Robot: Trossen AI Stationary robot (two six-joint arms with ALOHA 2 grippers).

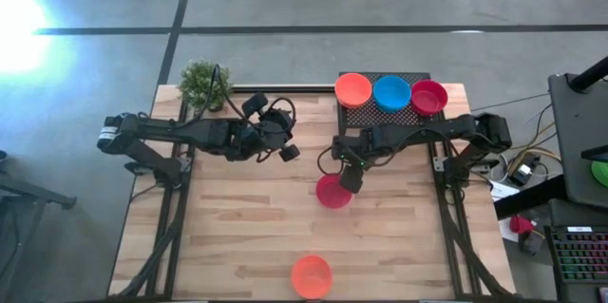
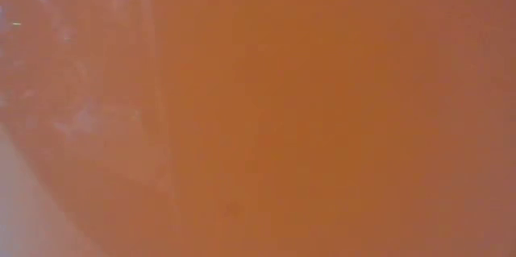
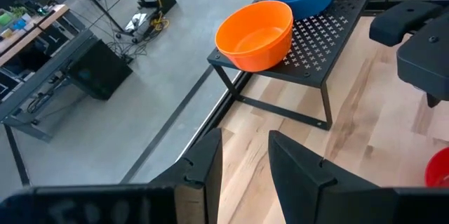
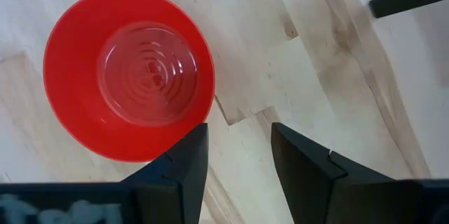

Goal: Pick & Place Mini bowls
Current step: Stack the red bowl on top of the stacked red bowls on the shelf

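The right gripper (image 1: 348, 181) hangs with fingers apart, holding nothing, just beside a small round red plastic bowl (image 1: 333, 191) on the wooden table (image 1: 237, 236). The left gripper (image 1: 285, 142) waits opened, empty, mid-table.

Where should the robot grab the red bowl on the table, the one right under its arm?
Probably by the rim. The red bowl sits upright and open on the table, so its thin rim faces up. The right pincer, open, could drop straight down with one finger inside the near rim and one outside, then pinch. The left pincer waits further off.
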